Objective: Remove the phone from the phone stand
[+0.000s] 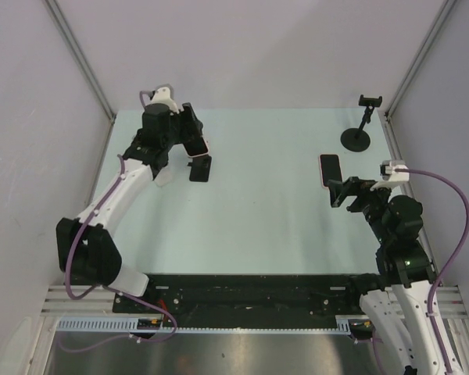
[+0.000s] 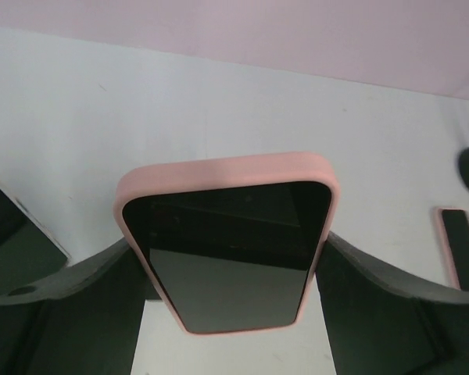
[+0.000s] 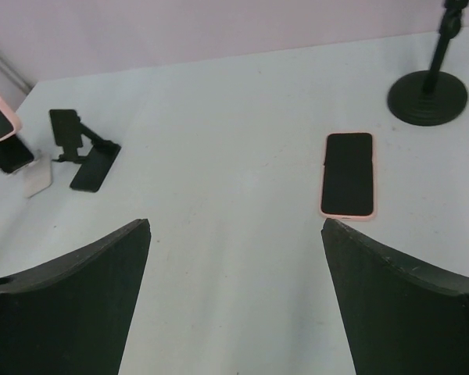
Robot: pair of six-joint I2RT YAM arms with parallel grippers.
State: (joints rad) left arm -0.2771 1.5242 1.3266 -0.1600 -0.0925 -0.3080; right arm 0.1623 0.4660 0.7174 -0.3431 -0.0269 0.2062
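My left gripper (image 1: 189, 137) is shut on a pink-cased phone (image 1: 198, 146) by its long edges and holds it just beyond and apart from the small black folding stand (image 1: 201, 169). In the left wrist view the phone (image 2: 230, 234) sits screen-up between my two dark fingers (image 2: 78, 297). The folding stand also shows in the right wrist view (image 3: 82, 152), with nothing on it. My right gripper (image 1: 341, 192) is open and empty; in its wrist view (image 3: 236, 228) only bare table lies between the fingers.
A second pink-cased phone (image 1: 329, 169) lies flat, screen up, just beyond my right gripper, and shows in the right wrist view (image 3: 348, 173). A tall black stand with a round base (image 1: 356, 139) and top clamp (image 1: 369, 100) stands at the far right. Grey walls enclose the table.
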